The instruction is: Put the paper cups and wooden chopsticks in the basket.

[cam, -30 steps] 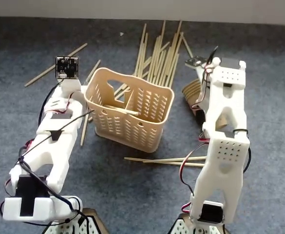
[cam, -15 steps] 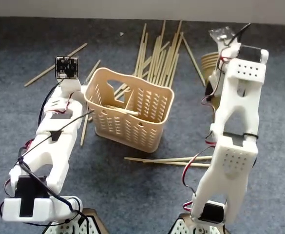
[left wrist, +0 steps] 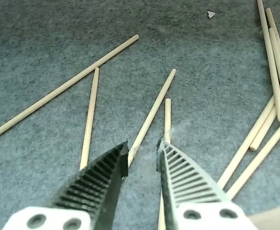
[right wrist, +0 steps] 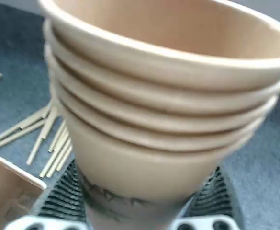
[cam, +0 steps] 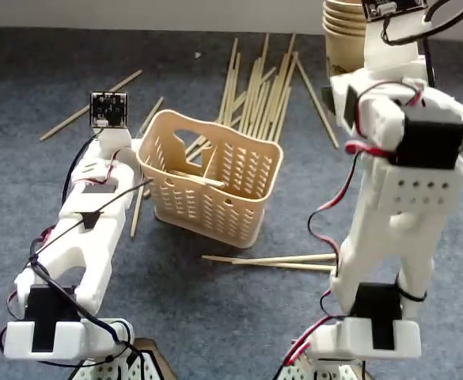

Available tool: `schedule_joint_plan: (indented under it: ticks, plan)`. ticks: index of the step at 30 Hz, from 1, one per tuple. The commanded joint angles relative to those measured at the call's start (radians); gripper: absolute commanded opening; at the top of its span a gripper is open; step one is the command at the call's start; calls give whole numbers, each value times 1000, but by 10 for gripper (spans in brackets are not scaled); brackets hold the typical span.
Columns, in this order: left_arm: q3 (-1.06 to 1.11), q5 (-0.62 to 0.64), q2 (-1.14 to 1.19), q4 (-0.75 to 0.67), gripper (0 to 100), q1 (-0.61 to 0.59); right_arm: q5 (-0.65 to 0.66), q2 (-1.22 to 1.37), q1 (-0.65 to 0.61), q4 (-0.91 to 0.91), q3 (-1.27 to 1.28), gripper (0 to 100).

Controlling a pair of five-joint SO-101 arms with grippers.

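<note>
Soft, even light falls from overhead across the carpet [cam: 215, 317], with no hard edges anywhere. The basket [cam: 207, 210] lays only a faint shadow along its near side, and the loose chopsticks [left wrist: 151, 115] barely darken the pile beneath them. The white right arm [cam: 405, 198] looks pale but throws no glare. A darker band sits under each rim of the stacked paper cups [right wrist: 168, 120].

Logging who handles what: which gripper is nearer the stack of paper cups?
Right. The right gripper is shut around the stack of paper cups; the left gripper hangs over loose chopsticks on the other side of the basket.
</note>
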Motion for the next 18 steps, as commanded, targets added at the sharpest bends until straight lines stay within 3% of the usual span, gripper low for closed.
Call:
schedule_joint_plan:
  ticks: [1,7,18]
  plan:
    - [-42,-11,-4,-14,119,16,-83,-108,-91,-10,-38,6]
    - [-45,-11,-5,-20,119,-12,-126,-154,-251,47,-36,6]
    - [-61,-9,-5,-14,119,-27,-143,-222,-309,8,-114,6]
